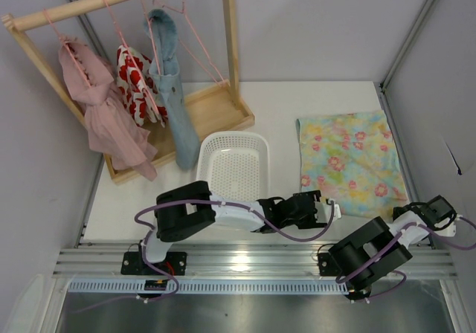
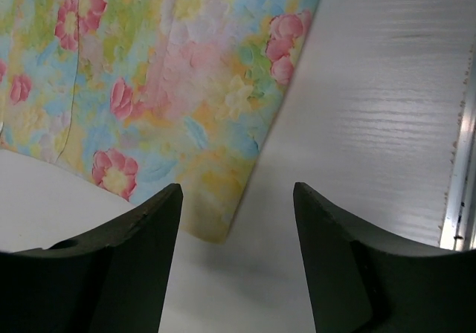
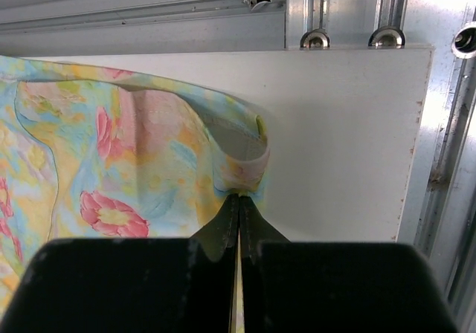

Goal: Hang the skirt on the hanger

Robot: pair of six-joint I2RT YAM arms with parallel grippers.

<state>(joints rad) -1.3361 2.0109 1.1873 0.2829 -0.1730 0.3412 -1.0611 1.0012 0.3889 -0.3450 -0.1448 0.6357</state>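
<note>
white table (image 1: 275, 110) | skirt (image 1: 349, 162) flat, near-square, skewed | right tool (image 3: 239, 198) clamped on corner | left tool (image 2: 236, 193) spread, empty

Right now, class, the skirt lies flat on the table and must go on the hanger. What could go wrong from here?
The right pincer is shut on only a thin edge fold of the skirt; that cloth may slip out on lifting.
The left pincer stands open by the near corner, holding nothing; lifted one-sided, the skirt would likely droop and bunch.
The basket lies on the way to the empty hanger; trailing cloth might catch it.
</note>
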